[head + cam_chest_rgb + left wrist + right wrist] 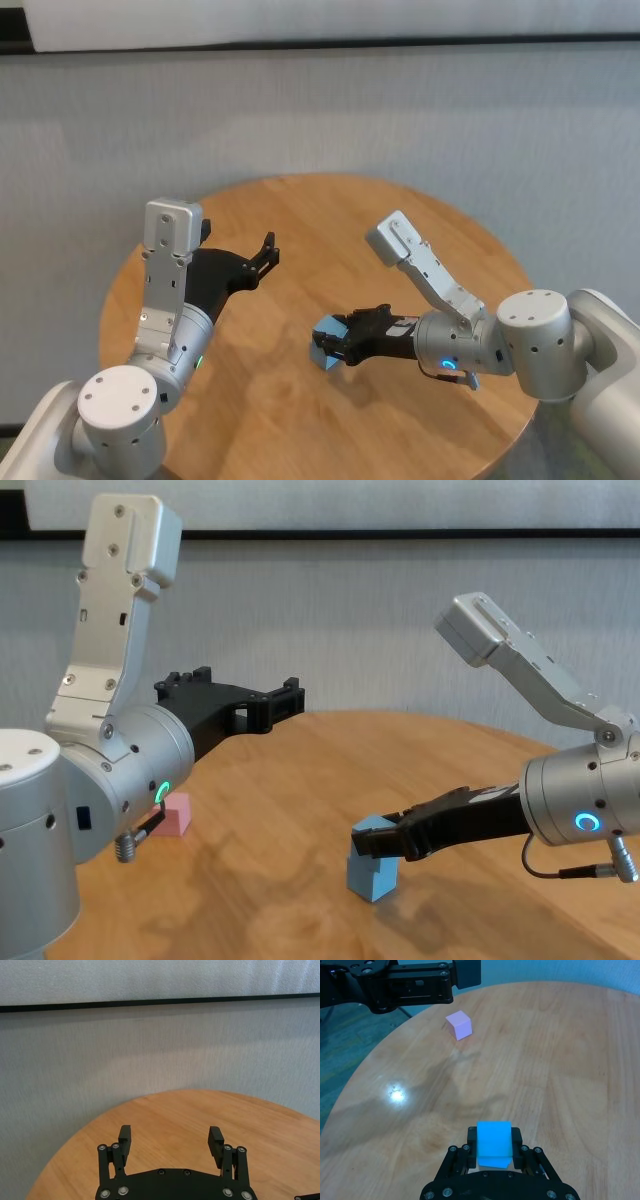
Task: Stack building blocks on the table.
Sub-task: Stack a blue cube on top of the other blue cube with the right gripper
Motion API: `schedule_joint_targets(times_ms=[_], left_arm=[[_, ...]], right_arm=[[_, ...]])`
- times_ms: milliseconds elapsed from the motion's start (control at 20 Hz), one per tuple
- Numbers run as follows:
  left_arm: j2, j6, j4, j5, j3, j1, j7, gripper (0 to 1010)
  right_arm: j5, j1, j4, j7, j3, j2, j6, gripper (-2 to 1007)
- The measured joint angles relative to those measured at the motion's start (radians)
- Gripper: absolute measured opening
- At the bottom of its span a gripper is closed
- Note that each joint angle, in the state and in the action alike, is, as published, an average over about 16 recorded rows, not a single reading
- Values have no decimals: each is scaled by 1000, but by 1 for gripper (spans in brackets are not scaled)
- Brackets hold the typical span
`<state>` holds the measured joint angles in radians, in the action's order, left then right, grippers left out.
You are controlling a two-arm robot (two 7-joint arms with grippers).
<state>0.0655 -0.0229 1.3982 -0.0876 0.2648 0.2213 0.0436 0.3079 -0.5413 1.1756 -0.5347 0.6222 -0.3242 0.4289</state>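
The right gripper [385, 842] is clamped on the flat sides of a blue cube [373, 830], likely light and rigid, sitting on another blue cube [371, 875] mid-table; left gripper [170, 1144] hovers open, pink cube [175, 815] apart

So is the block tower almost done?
About halfway. The bottom blue block stands on the table. The right hand is shut on the top blue block, which looks set on it but not let go. The pink block lies alone near the open, empty left hand; it goes on last.
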Motion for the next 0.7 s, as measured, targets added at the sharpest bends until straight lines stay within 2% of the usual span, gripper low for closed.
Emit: schedule_joint_targets(times_ms=[700], left_arm=[[0, 0, 0, 0, 0, 0, 0, 1000]], right_arm=[[-3, -4, -12, -2, -5, 10, 0, 362]])
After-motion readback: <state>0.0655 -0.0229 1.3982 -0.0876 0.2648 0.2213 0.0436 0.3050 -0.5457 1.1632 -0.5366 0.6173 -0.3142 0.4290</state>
